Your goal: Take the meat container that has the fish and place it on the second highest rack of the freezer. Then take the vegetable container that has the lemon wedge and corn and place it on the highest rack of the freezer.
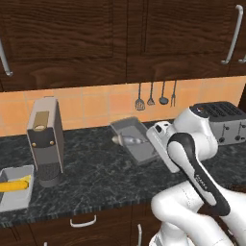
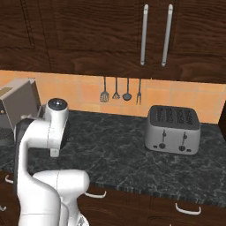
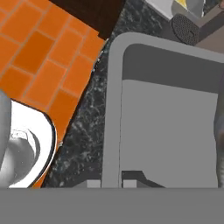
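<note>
Jaws (image 3: 109, 183) pinch the far rim of the grey meat container (image 1: 133, 139), which looks tilted above the dark tabletop (image 1: 91, 178) with the silvery fish (image 1: 129, 140) inside. Lifting should go slowly and keep the tray flat, I think, so the fish does not slide out. Corn (image 1: 14, 185) waits in its own tray far left.

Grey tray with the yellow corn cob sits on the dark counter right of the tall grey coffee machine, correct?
No: left base view shows the grey tray with the yellow corn cob on the dark counter left of the tall grey coffee machine.
</note>
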### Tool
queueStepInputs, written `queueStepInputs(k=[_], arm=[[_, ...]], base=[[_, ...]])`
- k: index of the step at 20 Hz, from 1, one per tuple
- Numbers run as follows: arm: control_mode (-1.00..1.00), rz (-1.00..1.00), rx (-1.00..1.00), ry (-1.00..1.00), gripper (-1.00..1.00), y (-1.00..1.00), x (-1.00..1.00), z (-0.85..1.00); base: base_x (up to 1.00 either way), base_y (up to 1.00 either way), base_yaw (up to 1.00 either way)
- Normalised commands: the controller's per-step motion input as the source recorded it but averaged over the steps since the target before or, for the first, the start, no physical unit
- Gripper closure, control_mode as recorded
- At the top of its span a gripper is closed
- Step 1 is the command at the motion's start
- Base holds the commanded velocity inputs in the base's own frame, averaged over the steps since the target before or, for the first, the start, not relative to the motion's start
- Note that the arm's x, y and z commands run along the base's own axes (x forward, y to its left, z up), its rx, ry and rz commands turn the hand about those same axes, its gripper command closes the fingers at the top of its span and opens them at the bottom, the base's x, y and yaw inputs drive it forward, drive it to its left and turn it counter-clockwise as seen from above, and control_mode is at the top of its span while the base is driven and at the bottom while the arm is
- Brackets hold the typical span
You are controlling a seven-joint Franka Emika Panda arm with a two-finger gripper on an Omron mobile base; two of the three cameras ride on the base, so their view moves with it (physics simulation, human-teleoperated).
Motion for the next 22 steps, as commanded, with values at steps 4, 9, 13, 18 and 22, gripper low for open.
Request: queueStepInputs(k=[4, 9, 13, 18, 22], arm=[[-1.00, -0.09, 0.08, 0.21, 1.00, -1.00, -0.44, 0.79], [-1.00, -0.12, 0.01, 0.24, 1.00, -0.71, -0.61, 0.53], [-1.00, -0.29, -0.12, 0.16, 1.00, 0.01, -0.54, 0.02], [-1.00, -0.29, -0.17, 0.04, 1.00, 0.17, -0.42, 0.00], [-1.00, -0.08, -0.02, -0.18, 1.00, 0.00, -0.06, 0.02]], base=[[0.00, 0.00, 0.00], [0.00, 0.00, 0.00], [0.00, 0.00, 0.00], [0.00, 0.00, 0.00], [0.00, 0.00, 0.00]])
